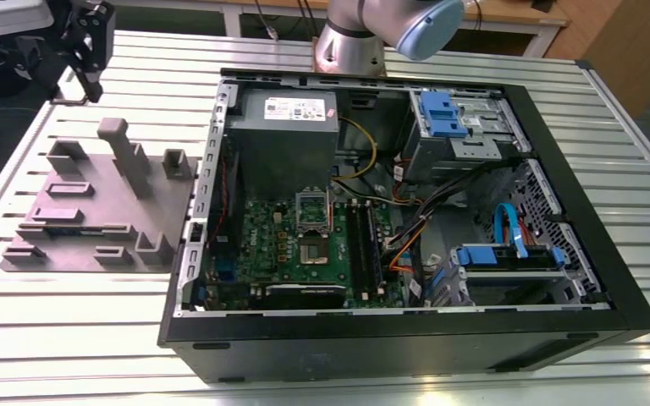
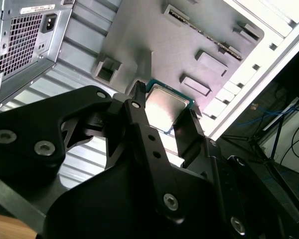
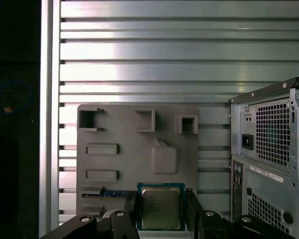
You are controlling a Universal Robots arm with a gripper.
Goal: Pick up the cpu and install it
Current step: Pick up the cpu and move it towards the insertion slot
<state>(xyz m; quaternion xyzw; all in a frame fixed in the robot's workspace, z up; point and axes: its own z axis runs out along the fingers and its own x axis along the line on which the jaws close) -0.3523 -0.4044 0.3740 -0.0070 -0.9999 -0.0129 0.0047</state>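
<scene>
We see the gripper (image 3: 161,193) pinching the cpu (image 3: 161,209) between its two black fingers (image 3: 130,211). One finger is on each side, and both touch its edges. In both wrist views the cpu shows us its silvery top. It hangs up in the air, near the grey plastic block (image 1: 99,211) (the one with upright posts). The block sits on the slatted metal table (image 1: 77,338), just beside the open computer case (image 1: 596,288). Inside the case lies the green motherboard (image 1: 268,237), well apart from the cpu.

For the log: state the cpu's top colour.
The cpu top is silvery-grey; best in the first wrist view.
</scene>
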